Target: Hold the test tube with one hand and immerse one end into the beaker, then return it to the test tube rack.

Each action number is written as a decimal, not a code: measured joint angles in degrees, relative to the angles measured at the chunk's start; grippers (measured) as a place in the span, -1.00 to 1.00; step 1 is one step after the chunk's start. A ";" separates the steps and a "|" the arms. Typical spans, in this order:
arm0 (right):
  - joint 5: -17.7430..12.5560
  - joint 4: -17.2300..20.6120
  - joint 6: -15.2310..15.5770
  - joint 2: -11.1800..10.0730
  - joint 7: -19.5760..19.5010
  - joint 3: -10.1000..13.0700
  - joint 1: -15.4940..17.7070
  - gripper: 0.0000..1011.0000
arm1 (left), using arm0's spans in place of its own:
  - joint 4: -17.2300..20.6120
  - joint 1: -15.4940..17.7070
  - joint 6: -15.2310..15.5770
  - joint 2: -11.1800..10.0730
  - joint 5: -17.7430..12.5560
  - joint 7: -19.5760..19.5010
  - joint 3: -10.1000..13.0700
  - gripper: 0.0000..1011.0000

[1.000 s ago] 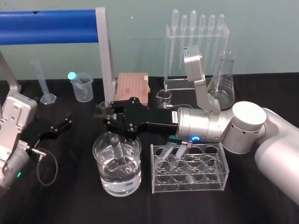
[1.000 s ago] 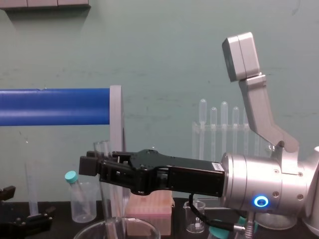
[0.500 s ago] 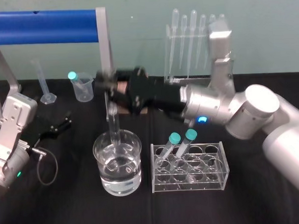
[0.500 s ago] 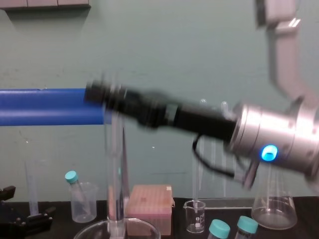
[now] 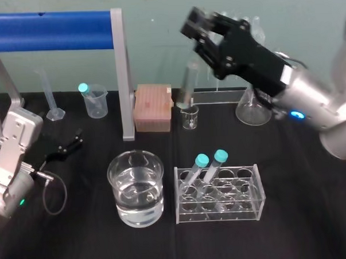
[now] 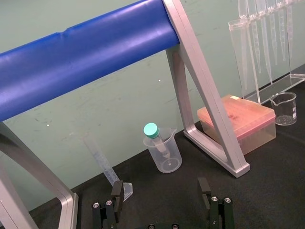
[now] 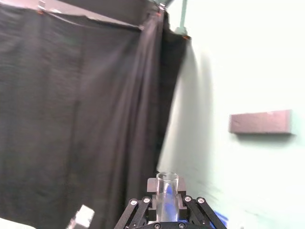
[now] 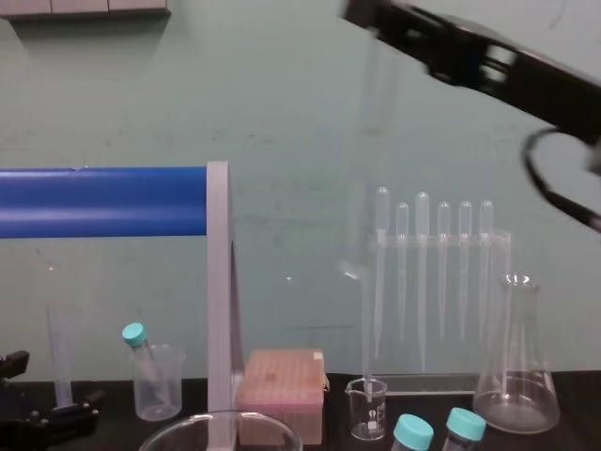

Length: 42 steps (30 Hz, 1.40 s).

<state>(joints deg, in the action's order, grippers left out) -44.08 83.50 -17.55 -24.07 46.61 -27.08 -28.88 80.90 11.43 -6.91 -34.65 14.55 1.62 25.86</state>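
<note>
- Showed the right gripper raised high over the far middle of the counter, clamped on the test tube just below its open mouth.
- Left the test tube hanging nearly upright in the air, its lower end roughly above a small graduated beaker and touching nothing.
- Placed the beaker, part-filled with clear liquid, nearer and to the left of the tube, with nothing standing in it.
- Set the test tube rack just right of the beaker, with two teal-capped tubes leaning in it and other holes free.
- Found the left gripper parked low on the left of the counter, fingers spread apart, holding nothing.
- Could not tell from these views alone whether the dip was done.
- Judged the return still to do: carry nearer and rightward, line up over a free hole, lower, release.
</note>
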 joint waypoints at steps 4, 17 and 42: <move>0.80 5.42 2.27 -4.27 -4.61 3.02 5.60 -0.55 | 0.00 0.00 0.00 0.00 0.00 0.00 0.00 0.98; 1.73 17.04 6.53 -13.27 -15.45 12.83 23.20 -0.55 | 0.00 0.00 0.00 0.00 0.00 0.00 0.00 0.98; 3.16 10.13 9.65 -10.28 -12.15 12.04 21.97 -0.55 | 0.00 0.00 0.00 0.00 0.00 0.00 0.00 0.98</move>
<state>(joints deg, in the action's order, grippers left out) -40.92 93.63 -7.90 -34.35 34.47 -15.04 -6.91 80.90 11.43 -6.91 -34.65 14.55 1.62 25.86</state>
